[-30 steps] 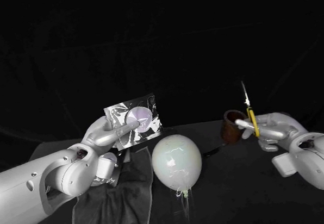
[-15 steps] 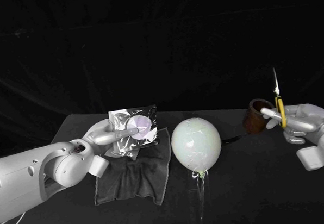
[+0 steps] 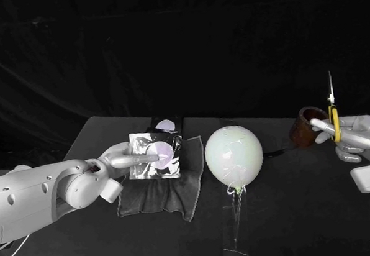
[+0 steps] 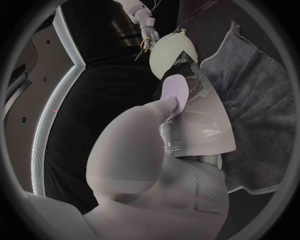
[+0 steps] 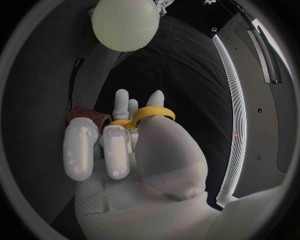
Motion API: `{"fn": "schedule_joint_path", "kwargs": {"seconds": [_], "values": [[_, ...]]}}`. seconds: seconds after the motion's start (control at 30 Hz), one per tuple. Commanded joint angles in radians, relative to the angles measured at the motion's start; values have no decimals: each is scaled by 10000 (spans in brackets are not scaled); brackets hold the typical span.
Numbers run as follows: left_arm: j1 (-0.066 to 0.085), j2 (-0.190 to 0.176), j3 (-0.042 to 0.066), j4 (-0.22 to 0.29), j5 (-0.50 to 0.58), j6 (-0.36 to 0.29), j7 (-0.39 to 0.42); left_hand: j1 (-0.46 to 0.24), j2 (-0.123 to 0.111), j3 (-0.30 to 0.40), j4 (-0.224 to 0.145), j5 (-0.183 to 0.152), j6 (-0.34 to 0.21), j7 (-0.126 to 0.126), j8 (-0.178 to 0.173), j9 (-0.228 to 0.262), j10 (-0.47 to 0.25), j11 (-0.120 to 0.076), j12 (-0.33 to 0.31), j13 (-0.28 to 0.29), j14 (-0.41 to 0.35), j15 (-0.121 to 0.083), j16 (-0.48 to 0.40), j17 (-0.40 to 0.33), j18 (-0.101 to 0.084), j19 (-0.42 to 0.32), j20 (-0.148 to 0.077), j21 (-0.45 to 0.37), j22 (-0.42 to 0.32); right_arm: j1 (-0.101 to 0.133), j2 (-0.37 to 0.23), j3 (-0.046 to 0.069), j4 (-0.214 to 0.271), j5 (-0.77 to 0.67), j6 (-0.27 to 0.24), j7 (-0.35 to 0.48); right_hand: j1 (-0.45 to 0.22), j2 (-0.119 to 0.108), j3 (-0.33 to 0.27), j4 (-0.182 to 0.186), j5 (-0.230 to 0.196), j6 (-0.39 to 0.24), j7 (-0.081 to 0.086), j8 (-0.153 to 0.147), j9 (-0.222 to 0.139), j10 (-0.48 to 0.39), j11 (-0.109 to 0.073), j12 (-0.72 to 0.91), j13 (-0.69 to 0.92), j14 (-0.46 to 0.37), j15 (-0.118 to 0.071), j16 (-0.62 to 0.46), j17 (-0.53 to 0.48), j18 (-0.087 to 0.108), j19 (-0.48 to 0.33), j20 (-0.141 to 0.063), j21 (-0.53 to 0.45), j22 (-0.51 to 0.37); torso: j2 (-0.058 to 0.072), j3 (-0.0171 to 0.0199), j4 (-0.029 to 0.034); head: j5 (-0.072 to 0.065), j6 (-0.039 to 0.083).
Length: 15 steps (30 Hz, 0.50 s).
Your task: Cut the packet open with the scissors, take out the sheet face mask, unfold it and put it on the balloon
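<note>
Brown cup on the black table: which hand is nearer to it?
Right. The right hand, holding the yellow-handled scissors upright, is just beside the brown cup; the left hand, holding the shiny packet, is beyond the pale balloon.

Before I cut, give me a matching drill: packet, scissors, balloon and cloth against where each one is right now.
Things:
1 packet
2 scissors
3 balloon
4 cloth

States:
A spread flat on the table
B held in the right hand, blades pointing up
C between the two hands, touched by neither
D held up in the left hand

Pairs: 1-D, 2-B, 3-C, 4-A
</note>
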State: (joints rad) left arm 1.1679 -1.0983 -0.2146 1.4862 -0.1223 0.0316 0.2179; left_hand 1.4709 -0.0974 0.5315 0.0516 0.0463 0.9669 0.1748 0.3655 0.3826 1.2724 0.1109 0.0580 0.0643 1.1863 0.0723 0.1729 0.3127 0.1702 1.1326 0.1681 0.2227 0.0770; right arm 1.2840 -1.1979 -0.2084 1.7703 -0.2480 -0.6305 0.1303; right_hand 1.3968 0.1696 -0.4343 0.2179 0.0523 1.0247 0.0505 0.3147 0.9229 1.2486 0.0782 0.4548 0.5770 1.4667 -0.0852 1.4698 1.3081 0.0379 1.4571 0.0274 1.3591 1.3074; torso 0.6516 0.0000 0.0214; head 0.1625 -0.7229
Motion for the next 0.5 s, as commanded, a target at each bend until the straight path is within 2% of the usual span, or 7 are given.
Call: {"fn": "schedule_joint_path", "kwargs": {"seconds": [0.03, 0.1, 0.2, 0.3, 0.33, 0.5], "values": [[-113, 51, -12, -44, -443, 264, -475, -77, -91, -111, -5, 24, -43, 14, -8, 32, -159, 23, 16, -21, -58, 5, -51, 21, 100, -82, 10, 69, 7, -8, 19, 6, 0, -72, 188, 153, 698, 701, -301, -5, -19, 46, 39, -67, 11, 1106, -969, 238, -6, 545, 53, -57, 378, 121, 0, 29, -10, 1889, 5, 0, -2, 50, -79], [-183, 75, -23, -68, -623, 129, -620, -171, -189, -214, 25, 28, -317, 123, -197, -44, -478, 125, 18, -32, -79, 47, -57, 52, 99, -113, 28, 69, 5, -11, 23, 6, 0, -61, 192, 157, 698, 701, -301, -5, -19, 46, 39, -67, 11, 1106, -969, 238, -6, 545, 53, -57, 378, 121, 0, 29, -10, 1889, -3, 1, -3, 64, -135], [-239, 96, -32, -79, -995, -147, -866, -415, -405, -439, 167, 22, -909, 391, -480, -159, -1225, 384, 26, -28, -273, 212, -84, 95, 70, -265, 142, -7, -37, -15, 29, 6, -4, -49, 197, 164, 684, 700, -301, 4, -19, 45, 44, -80, 9, 1106, -964, 223, -7, 541, 57, -68, 357, 123, -3, 32, -17, 1887, -2, 6, -12, 96, -170], [-264, 112, -35, -82, -1353, -387, -1078, -560, -534, -586, 266, 19, -1181, 494, -563, -189, -1523, 488, 24, -27, -406, 293, -106, 111, 62, -341, 214, -62, -64, -18, 40, 6, -10, -31, 203, 174, 684, 700, -301, 4, -19, 45, 44, -80, 9, 1106, -964, 223, -7, 541, 57, -68, 357, 123, -3, 32, -17, 1887, -5, 8, -3, 102, -184], [-273, 119, -36, -80, -1545, -523, -1187, -692, -674, -789, 390, -22, -1688, 658, -683, -220, -2089, 667, 56, -11, -842, 476, -231, 91, 17, -615, 376, -255, -128, -20, 43, 6, -9, -25, 207, 179, 684, 700, -301, 4, -19, 45, 44, -80, 9, 1106, -964, 223, -7, 541, 57, -68, 357, 123, -3, 32, -17, 1887, -3, 6, -2, 103, -194], [-285, 129, -37, -82, -1894, -889, -1377, -846, -829, -1205, 645, 23, -2303, 845, -603, -160, -2685, 883, 112, 23, -1684, 758, -420, 52, 9, -1086, 668, -605, -142, -24, 49, 6, -1, 5, 220, 205, 671, 695, -303, 11, -19, 43, 49, -92, 8, 1105, -959, 209, -7, 539, 61, -75, 346, 127, -12, 36, -34, 1881, -4, 2, -4, 134, -227]]}}
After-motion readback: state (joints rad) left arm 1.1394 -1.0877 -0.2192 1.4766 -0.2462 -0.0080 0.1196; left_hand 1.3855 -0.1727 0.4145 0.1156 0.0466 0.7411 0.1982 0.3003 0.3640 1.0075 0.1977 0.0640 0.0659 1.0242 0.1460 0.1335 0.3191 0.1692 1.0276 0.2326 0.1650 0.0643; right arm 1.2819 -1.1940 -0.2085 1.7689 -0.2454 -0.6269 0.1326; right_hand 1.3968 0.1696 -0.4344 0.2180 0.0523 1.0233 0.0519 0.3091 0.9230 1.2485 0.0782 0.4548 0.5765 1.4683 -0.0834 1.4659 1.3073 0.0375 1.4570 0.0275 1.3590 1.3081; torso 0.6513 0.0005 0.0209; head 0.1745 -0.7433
